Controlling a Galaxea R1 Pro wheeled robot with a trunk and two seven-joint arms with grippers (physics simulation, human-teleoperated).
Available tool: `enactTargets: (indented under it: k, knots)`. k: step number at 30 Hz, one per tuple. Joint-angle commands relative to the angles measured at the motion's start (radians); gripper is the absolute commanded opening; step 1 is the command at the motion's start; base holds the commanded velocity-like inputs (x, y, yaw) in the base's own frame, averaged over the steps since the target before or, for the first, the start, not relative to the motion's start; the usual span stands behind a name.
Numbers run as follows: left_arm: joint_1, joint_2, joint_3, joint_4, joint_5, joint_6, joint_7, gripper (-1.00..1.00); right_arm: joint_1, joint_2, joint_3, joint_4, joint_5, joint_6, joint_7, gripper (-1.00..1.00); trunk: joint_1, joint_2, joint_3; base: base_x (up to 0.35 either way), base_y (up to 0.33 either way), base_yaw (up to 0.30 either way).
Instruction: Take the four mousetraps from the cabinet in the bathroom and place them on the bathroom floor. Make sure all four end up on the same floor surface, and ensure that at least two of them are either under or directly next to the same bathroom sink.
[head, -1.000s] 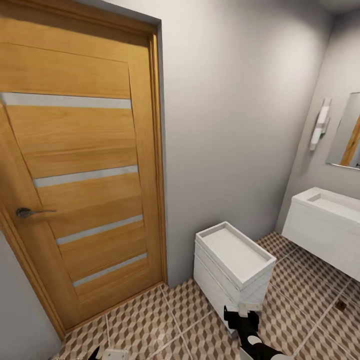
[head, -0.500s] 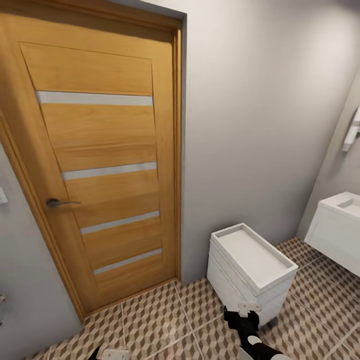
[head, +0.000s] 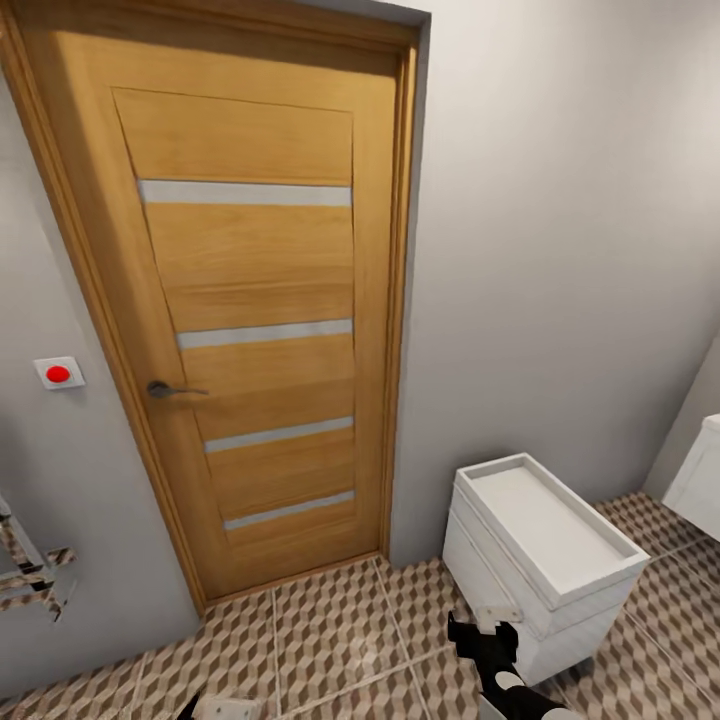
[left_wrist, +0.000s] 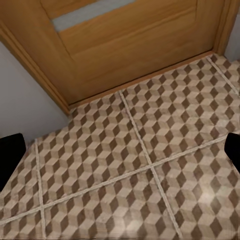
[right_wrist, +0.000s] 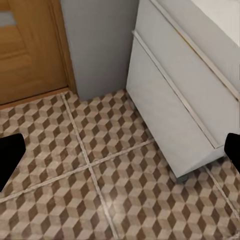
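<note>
The mousetraps and the orange-brown cabinet are out of view. Cube-patterned bathroom floor (head: 330, 640) spreads below me. A corner of the white sink (head: 700, 480) juts in at the right edge of the head view. My right gripper (head: 490, 628) hangs low in front of the small white unit; in its wrist view the right gripper (right_wrist: 120, 152) is open, its black fingertips (right_wrist: 10, 155) far apart over bare tiles. My left gripper (head: 225, 708) sits at the bottom edge of the head view. In its wrist view the left gripper (left_wrist: 120, 150) is also open and holds nothing.
A closed wooden door (head: 260, 330) with a lever handle (head: 165, 388) fills the wall ahead. The small white two-drawer unit (head: 545, 560) stands against the grey wall to its right. A red wall button (head: 58, 373) and a metal rail (head: 30, 575) are at the left.
The camera has swung left, so the door sits further right in the picture and the sink has slid almost off the right edge. The red button and rail have come into view. Both grippers look unchanged.
</note>
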Motion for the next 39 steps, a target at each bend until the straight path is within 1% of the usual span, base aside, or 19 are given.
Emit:
enactTargets:
  k: [1,24,39]
  knots:
    - [-0.002,-0.001,-0.009,0.004,0.007,-0.005,0.002,1.00,0.000,0.000,0.009,0.001,-0.009,-0.003,-0.003,1.00,0.000,-0.001,-0.002,0.000,0.000,0.252]
    - [-0.002,-0.002,-0.009,0.005,0.007,-0.005,0.002,1.00,0.001,0.000,0.009,0.000,-0.009,-0.005,-0.003,1.00,0.000,-0.001,-0.019,0.000,0.000,0.259]
    - [-0.002,-0.002,-0.009,0.005,0.007,-0.005,0.002,1.00,0.001,0.000,0.009,0.000,-0.009,-0.005,-0.003,1.00,0.000,-0.001,-0.021,0.000,0.000,0.282]
